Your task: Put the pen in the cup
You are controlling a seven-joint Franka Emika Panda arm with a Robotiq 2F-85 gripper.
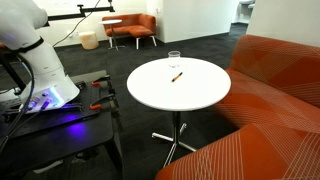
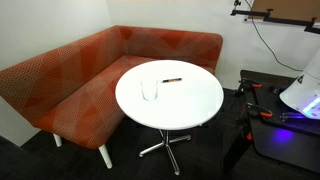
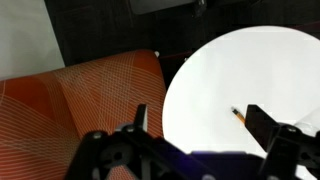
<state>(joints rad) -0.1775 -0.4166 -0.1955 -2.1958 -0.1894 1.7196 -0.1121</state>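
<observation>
The pen [image 1: 177, 76] lies flat on the round white desk [image 1: 200, 98], outside the cup [image 1: 174, 58]. In an exterior view it sits just on the near side of the cup, close to it but not touching, and slants across the desk top. In an exterior view the pen [image 2: 172, 80] lies right of the cup [image 2: 150, 90] and a little farther back, with a clear gap between them, on the far half of the desk [image 2: 190, 112]. The cup is see-through and stands upright.

In the wrist view the pen [image 3: 238, 115] is a short orange stick with a dark end. It lies on the desk [image 3: 270, 60], near the right finger [image 3: 262, 122]. The claw [image 3: 196, 112] is spread wide, its two dark fingers well apart, and it grips nothing. It hangs high over the desk.

The desk stands on one post with a chrome star foot [image 2: 165, 146]. An orange sofa [image 2: 70, 80] curves round its far and left sides. In the wrist view the sofa [image 3: 90, 100] lies left of the desk. The white arm [image 1: 35, 55] stands on a dark bench at the left, well apart from the desk, with a purple glow at its base. A chair [image 1: 130, 28] stands far back on the dark floor.
</observation>
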